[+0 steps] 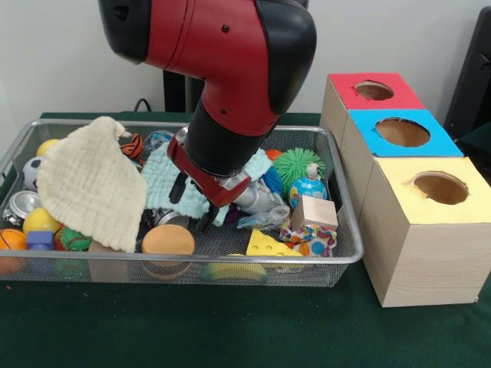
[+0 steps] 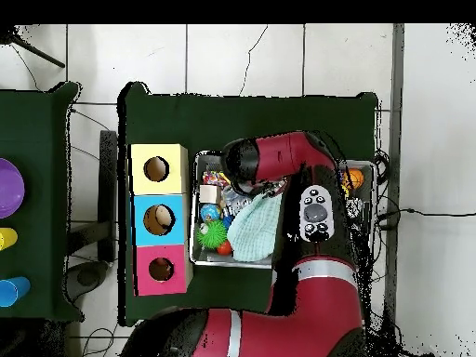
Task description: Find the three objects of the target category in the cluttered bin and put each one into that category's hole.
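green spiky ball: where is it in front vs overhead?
Front view: green spiky ball at the bin's far right, behind the globe ball.
Overhead view: it lies by the bin's left wall, toward the bottom.
Shared landmark: the blue-topped box, on the ball's side of the bin.
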Controlling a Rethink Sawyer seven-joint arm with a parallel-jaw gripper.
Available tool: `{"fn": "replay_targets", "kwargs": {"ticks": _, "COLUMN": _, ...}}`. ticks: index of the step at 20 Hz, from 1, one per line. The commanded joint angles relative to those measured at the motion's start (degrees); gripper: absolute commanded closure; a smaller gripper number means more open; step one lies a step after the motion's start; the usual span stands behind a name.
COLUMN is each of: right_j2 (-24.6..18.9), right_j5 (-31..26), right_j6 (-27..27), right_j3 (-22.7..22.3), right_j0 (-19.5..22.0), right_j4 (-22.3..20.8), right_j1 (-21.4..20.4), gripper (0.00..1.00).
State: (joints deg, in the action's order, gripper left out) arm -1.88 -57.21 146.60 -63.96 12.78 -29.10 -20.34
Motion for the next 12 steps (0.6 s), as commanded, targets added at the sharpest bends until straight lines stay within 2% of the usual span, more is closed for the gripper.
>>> {"fn": "replay_targets", "kwargs": {"ticks": 1, "right_j2": -4.3, "right_j5": -8.5, "right_j6": -14.0, "right_j3": 5.6, "right_j0": 0.9, "right_j4": -0.8, "right_j1": 3.8, "gripper": 0.0}}
{"fn": "replay_targets", "kwargs": {"ticks": 5, "right_j2": -4.9, "right_j5": -8.7, "right_j6": -15.1, "right_j3": 7.8, "right_j0": 1.1, "right_j4": -1.0, "right_j1": 5.6, "gripper": 0.0}}
{"fn": "replay_targets", "kwargs": {"ticks": 12, "right_j2": -4.2, "right_j5": -4.4, "right_j6": -12.7, "right_j3": 5.7, "right_j0": 0.5, "right_j4": -1.6, "right_j1": 7.1, "gripper": 0.0}}
